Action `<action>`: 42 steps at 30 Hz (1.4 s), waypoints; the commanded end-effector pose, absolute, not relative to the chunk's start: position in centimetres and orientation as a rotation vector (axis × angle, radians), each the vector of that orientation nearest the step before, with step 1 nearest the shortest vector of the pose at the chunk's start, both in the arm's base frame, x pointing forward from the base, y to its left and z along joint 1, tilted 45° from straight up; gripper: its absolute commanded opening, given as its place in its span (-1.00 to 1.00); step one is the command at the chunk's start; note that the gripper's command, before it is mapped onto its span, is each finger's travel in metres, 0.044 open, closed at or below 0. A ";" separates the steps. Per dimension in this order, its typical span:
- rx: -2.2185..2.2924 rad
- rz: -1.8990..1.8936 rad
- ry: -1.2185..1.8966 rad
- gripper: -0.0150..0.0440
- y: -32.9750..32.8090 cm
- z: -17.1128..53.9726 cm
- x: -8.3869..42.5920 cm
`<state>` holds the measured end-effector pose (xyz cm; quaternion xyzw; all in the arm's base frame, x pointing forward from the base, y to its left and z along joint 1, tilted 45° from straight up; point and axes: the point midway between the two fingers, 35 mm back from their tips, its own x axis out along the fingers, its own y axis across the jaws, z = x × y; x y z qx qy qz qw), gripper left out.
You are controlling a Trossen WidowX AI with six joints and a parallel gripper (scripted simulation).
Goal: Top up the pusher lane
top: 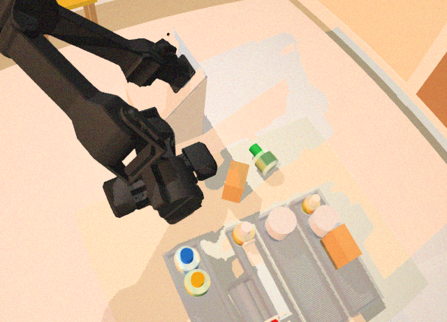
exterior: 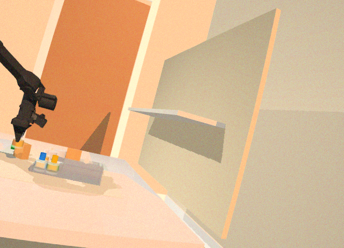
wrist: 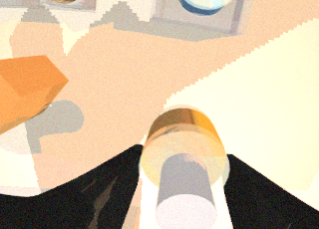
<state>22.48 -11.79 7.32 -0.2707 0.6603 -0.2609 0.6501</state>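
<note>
My gripper (exterior: 18,141) (wrist: 182,156) is shut on an amber jar (exterior: 18,143) (wrist: 181,120) with a pale cap. The jar is upright between the fingertips and off the table; the arm hides it in the top view. A matching amber jar (top: 242,234) with a pale cap stands at the front end of the sprung lane, close to the low front stop. The pale pusher (top: 252,253) is right behind it, with a long white strip (top: 270,286) running back. The held jar is outside the tray, in front of its front edge.
Left lane: blue-capped jar (top: 186,258) (exterior: 41,163) and yellow-capped jar (top: 197,282) (exterior: 52,167). Right of the sprung lane: white tubs (top: 280,223) (top: 323,220), another amber jar (top: 310,205), an orange block (top: 341,246). Outside the tray: an orange block (top: 235,181) (wrist: 25,90) and a green-capped jar (top: 266,162).
</note>
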 end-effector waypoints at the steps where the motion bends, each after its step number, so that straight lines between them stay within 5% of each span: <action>1: -0.623 -0.610 1.478 -0.49 -10.4 9.4 22.1; 42: -0.569 -0.655 1.449 -0.49 -4.6 -2.6 28.4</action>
